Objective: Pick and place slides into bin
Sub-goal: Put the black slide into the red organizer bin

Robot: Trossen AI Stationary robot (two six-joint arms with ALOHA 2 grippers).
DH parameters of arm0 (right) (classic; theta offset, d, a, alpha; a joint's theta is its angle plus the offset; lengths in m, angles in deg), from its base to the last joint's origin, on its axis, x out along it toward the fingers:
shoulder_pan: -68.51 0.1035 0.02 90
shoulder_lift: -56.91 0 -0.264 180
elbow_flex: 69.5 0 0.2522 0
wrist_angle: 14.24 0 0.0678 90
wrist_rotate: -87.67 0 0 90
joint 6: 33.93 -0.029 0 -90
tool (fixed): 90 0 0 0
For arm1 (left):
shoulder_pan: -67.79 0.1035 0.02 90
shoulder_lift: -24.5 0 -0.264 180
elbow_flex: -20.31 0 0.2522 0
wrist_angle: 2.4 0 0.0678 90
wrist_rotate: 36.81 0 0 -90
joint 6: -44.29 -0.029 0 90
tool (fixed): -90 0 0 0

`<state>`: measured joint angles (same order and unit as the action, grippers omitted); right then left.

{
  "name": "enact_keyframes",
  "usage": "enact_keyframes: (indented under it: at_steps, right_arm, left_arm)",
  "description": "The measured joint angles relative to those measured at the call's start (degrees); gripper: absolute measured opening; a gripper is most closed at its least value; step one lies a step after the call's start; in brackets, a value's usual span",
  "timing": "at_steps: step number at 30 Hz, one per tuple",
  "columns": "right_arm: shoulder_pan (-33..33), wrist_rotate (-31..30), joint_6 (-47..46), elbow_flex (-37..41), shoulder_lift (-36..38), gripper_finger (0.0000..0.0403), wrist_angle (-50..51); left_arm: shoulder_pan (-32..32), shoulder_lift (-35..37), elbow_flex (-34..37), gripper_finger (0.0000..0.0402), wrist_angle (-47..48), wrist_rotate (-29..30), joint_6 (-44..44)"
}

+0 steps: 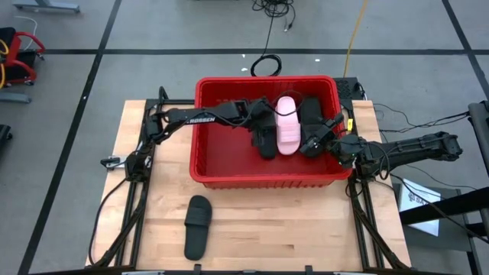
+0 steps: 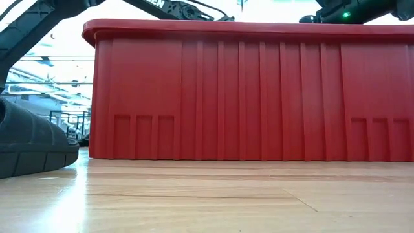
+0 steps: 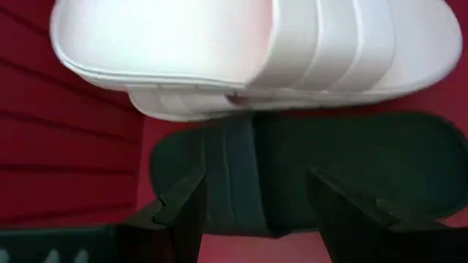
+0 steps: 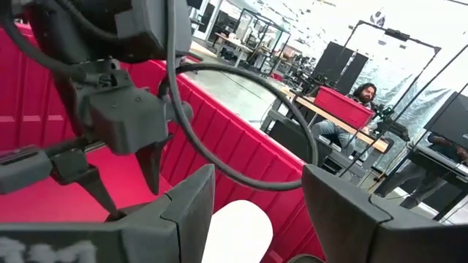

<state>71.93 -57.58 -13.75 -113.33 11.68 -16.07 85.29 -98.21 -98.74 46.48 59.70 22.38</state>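
Bin: middle of the table, holding pink slide and black slides.
Loose slide: on table, outside bin.
Left gripper: inside bin, fingers spread, empty.
Right gripper: above bin, fingers apart, empty.

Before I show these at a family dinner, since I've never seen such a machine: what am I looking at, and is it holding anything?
Two dark robot arms work at a wooden table. The top picture looks straight down; the second looks level across the tabletop at the red bin; the other two come from cameras on each wrist. Both arms reach over the bin, where a pink slide lies among black ones. The left gripper hovers open over a black slide, holding nothing. The right gripper is open too, empty. One black slide lies on the table.
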Motion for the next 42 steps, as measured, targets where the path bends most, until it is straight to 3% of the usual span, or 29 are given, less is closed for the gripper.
enact_keyframes:
  at_steps: [8, 12, 19, 42]
  right_arm:
    - [0.0, 0.0, 0.0, 0.0, 0.0, 0.0196, -0.3]
    - [0.0, 0.0, 0.0, 0.0, 0.0, 0.0196, -0.4]
    - [0.0, 0.0, 0.0, 0.0, 0.0, 0.0196, -0.4]
    - [0.1, 1.6, -0.7, 0.0, 0.0, 0.0196, -0.8]
  left_arm:
    - [0.3, 0.0, 0.9, 0.0225, -1.7, 0.0, -0.2]
    - [0.7, 0.0, 1.0, 0.0225, -1.9, -3.9, 0.3]
    - [0.8, -2.0, 1.3, 0.0225, -2.5, -3.4, 0.9]
    - [4.5, -5.4, 1.3, 0.0225, -7.7, 4.6, -0.3]
